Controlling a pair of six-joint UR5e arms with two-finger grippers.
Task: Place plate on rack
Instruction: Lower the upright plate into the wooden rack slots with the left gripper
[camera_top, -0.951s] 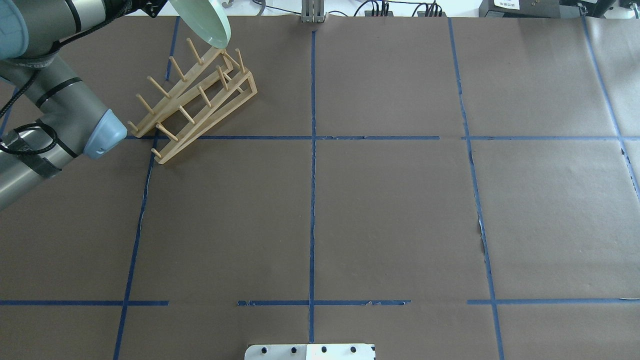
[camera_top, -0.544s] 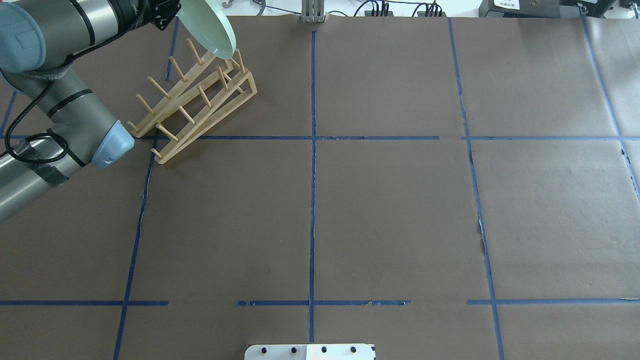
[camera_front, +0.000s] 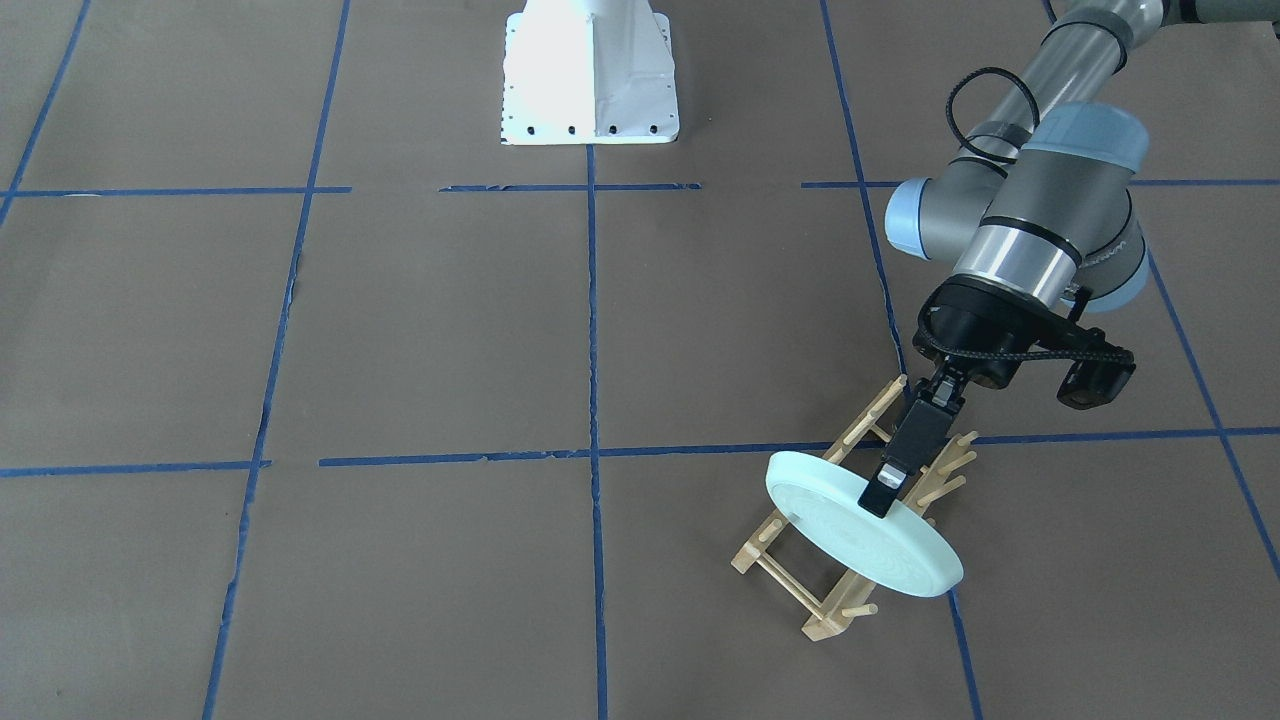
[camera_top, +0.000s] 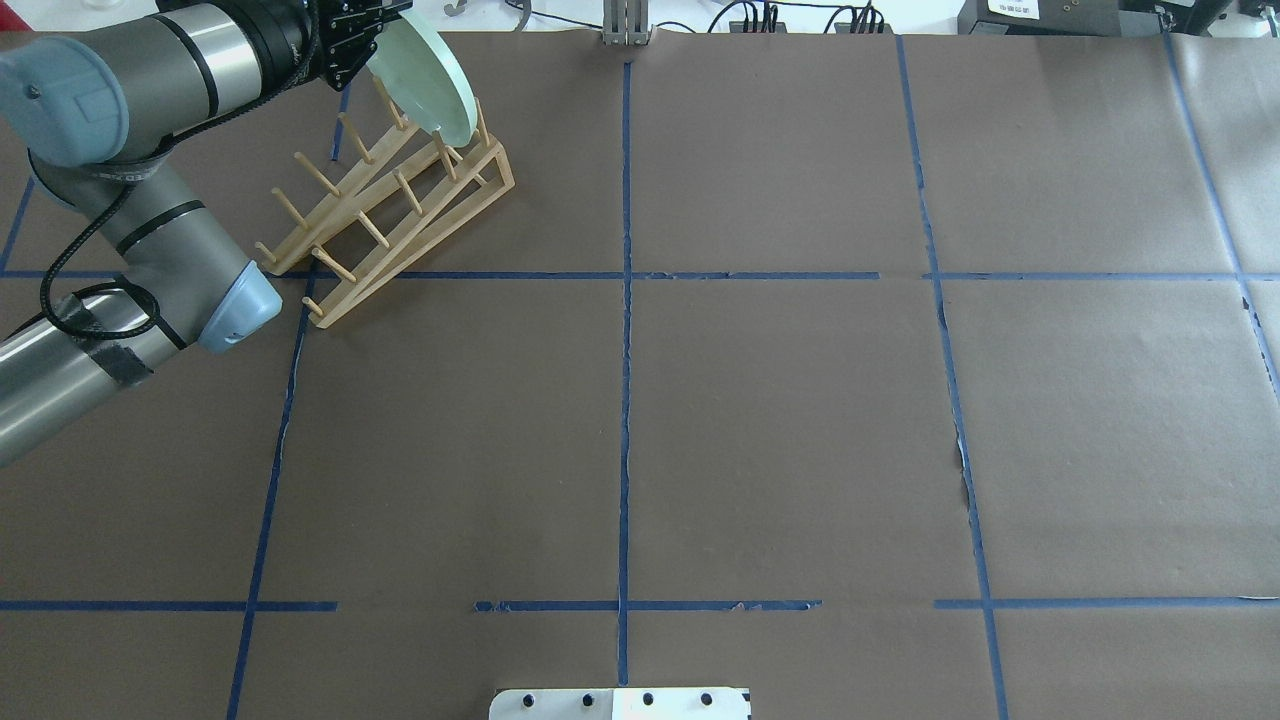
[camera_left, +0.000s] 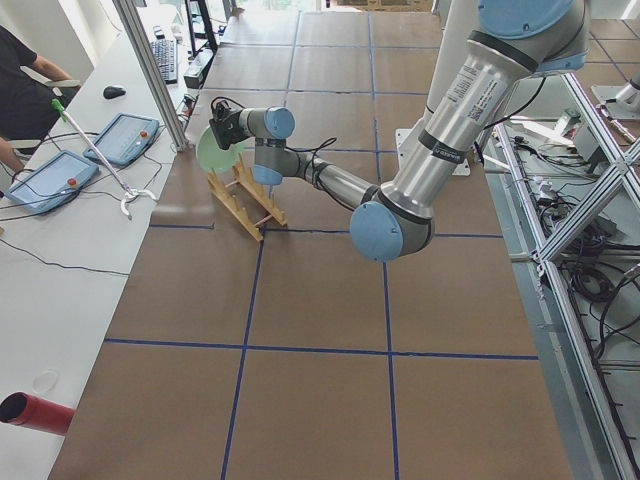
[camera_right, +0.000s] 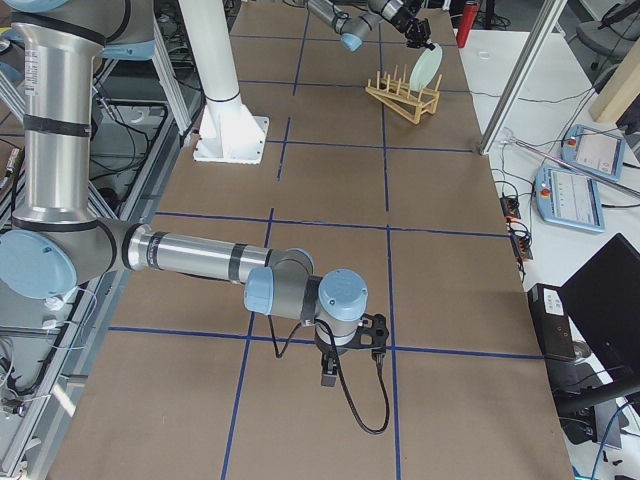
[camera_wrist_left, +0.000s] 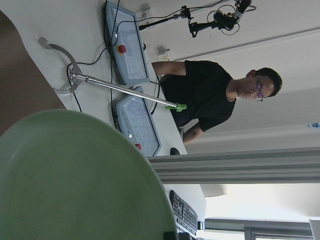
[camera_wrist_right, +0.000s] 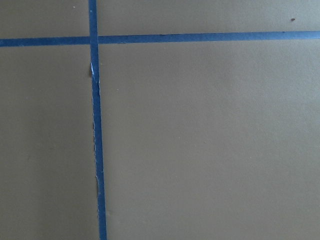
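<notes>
The pale mint-green plate (camera_front: 868, 538) is held on edge, tilted, over the end of the wooden rack (camera_front: 806, 596) that lies farthest from the robot. My left gripper (camera_front: 884, 492) is shut on the plate's upper rim. In the overhead view the plate (camera_top: 428, 78) dips its lower edge among the last pegs of the rack (camera_top: 400, 208); I cannot tell whether it touches them. The plate fills the lower left of the left wrist view (camera_wrist_left: 75, 180). My right gripper (camera_right: 328, 378) shows only in the exterior right view, low over the table, and I cannot tell if it is open or shut.
The rack stands at an angle at the table's far left corner, close to the table edge. A metal post (camera_top: 625, 25) stands at the far edge. An operator (camera_wrist_left: 215, 95) sits by pendants (camera_left: 50, 180) on the side table. The white robot base (camera_front: 590, 80) is at the middle.
My left arm has brought the plate down and toward the robot, from above the rack's far end to between its last pegs. The plate now stands more upright. The rack has not moved.
</notes>
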